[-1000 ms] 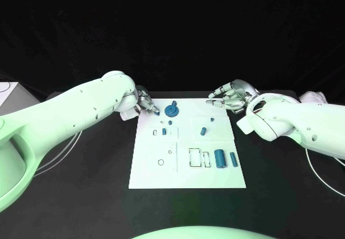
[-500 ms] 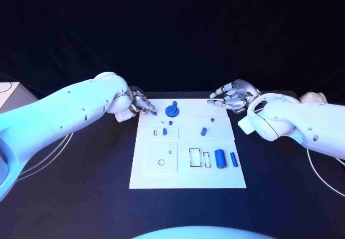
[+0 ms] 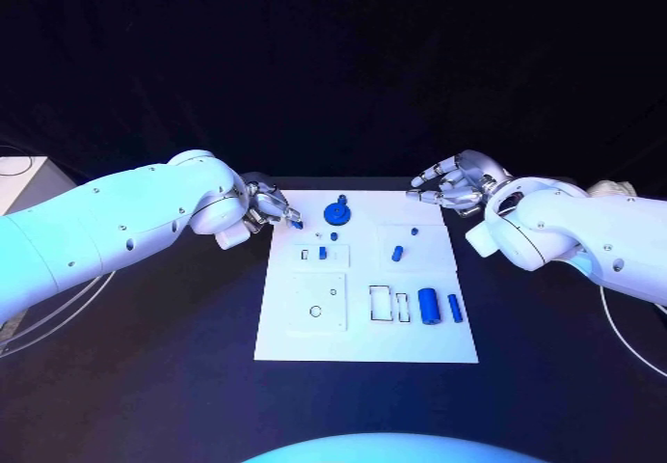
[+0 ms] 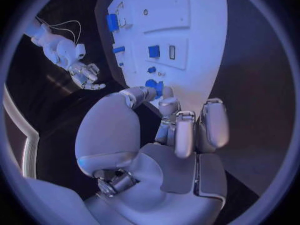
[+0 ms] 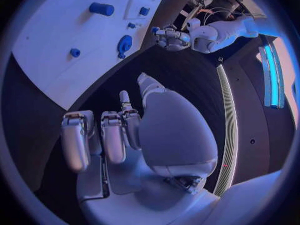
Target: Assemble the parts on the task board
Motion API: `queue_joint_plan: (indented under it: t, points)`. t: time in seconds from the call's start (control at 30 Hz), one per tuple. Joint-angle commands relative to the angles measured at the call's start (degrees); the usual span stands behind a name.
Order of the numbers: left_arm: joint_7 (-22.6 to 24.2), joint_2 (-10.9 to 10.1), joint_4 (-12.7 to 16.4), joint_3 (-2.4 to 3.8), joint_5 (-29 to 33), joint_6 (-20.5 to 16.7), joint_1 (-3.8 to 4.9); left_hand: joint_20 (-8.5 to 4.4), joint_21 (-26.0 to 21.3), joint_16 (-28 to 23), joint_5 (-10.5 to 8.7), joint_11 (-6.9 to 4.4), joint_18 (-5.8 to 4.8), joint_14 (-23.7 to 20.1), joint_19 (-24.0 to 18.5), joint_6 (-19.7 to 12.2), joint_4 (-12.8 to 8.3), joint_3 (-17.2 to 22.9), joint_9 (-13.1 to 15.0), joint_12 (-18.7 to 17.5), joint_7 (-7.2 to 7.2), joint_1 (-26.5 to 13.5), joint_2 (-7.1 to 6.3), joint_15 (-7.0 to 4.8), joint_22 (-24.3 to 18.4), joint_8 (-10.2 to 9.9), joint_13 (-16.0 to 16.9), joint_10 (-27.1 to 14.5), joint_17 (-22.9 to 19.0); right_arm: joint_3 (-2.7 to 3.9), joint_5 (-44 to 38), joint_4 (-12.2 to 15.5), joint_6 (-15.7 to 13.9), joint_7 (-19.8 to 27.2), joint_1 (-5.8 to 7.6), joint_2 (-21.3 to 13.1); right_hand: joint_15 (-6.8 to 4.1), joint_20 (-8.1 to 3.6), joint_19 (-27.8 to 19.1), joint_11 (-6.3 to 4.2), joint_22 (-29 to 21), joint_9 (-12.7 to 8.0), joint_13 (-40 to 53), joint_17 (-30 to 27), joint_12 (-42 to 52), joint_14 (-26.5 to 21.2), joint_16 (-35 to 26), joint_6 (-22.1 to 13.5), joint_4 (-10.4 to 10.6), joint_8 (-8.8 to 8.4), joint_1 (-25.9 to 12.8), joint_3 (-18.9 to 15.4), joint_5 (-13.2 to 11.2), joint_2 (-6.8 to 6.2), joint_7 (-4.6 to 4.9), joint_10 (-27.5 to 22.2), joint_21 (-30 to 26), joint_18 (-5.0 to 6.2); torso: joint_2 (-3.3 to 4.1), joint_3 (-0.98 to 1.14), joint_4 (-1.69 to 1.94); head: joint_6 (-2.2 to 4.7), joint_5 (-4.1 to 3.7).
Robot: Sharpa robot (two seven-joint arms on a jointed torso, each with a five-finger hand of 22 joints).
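Two blue cylinders (image 3: 438, 307) lie side by side at the near right of the task board (image 3: 364, 347), just beside two empty rectangular slots, and they have not stirred over the last second. Farther up, a small peg (image 3: 398, 254) and a little block (image 3: 321, 253) sit unchanged too. At the far edge the gear-like part (image 3: 336, 211) rests where it was. Just beside it the left hand (image 3: 271, 205) pinches a small blue piece (image 3: 296, 222) between thumb and fingertip over the board's far-left corner, having lifted and drawn a shade outward. The right hand (image 3: 452, 182) still hovers off the far-right corner, fingers curled loosely apart and holding nothing. So, I judge, insertion is about to start. No readable writing anywhere.
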Motion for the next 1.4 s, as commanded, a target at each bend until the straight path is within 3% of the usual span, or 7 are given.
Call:
queue_joint_plan:
  t: [0.03,0.3,0.73,1.4]
  points:
    - [0.8,-0.9,2.4,-0.26,-2.5,-3.9,-0.34,0.02,0.3,0.2,0.38,0.07,-1.09,6.1,0.3,0.8,-12.9,12.4,0.0,0.3,-0.54,-0.5,-0.04,-0.37,0.1,0.3,0.2,0.5,15.1,0.01,-0.1,0.0,0.3,0.5,-0.01,-0.2,0.28,0.22,4.6,0.05,13.1,-0.1,8.7,11.7,-0.2,5.1,-0.4,0.3,0.2,0.01,-0.5,-0.1,0.1,0.12,0.05,0.0,-0.2,0.38,-0.20,-0.09,0.21,-0.15,0.06]
    - [0.1,-2.3,6.4,-1.34,-5.3,-3.4,-1.16,0.01,0.3,0.2,0.45,0.05,-1.08,6.1,0.3,0.8,-12.9,12.4,0.0,0.4,-0.55,-0.5,-0.05,-0.38,0.1,0.3,0.3,0.6,15.1,0.01,-0.1,0.0,0.3,0.5,-0.01,-0.2,0.27,0.22,4.6,0.04,13.1,-0.1,8.7,11.8,-0.2,5.2,-0.3,0.3,0.1,0.03,-0.5,-0.1,0.2,0.11,0.04,0.0,-0.3,0.40,0.02,0.00,-0.01,-0.13,0.42]
    - [-0.8,-1.5,7.3,-2.73,-9.6,-2.1,-1.68,-0.01,0.4,0.2,0.55,0.02,-1.12,6.1,0.4,0.9,-13.0,12.5,0.0,0.5,-0.59,-0.6,-0.08,-0.41,0.3,0.3,0.5,0.7,15.1,0.00,-0.1,-0.1,0.4,0.6,-0.03,-0.1,0.27,0.22,4.6,0.04,13.1,-0.1,8.7,11.8,-0.2,5.2,-0.3,0.3,0.1,0.03,-0.5,-0.1,0.2,0.11,0.04,0.0,-0.3,0.40,0.12,0.04,-0.08,-0.43,0.40]
    - [-1.8,-0.7,6.8,-3.11,-11.8,0.5,-1.80,-0.05,0.4,0.2,0.66,-0.02,-1.14,6.1,0.5,0.9,-13.1,12.6,0.0,0.4,-0.62,-0.6,-0.09,-0.45,0.4,0.3,0.4,0.7,15.1,0.00,-0.1,-0.2,0.5,0.6,-0.05,0.0,0.27,0.22,4.6,0.04,13.1,-0.1,8.7,11.8,-0.2,5.2,-0.3,0.3,0.1,0.03,-0.5,-0.1,0.2,0.11,0.04,0.0,-0.3,0.40,0.03,0.02,-0.05,-0.95,0.38]
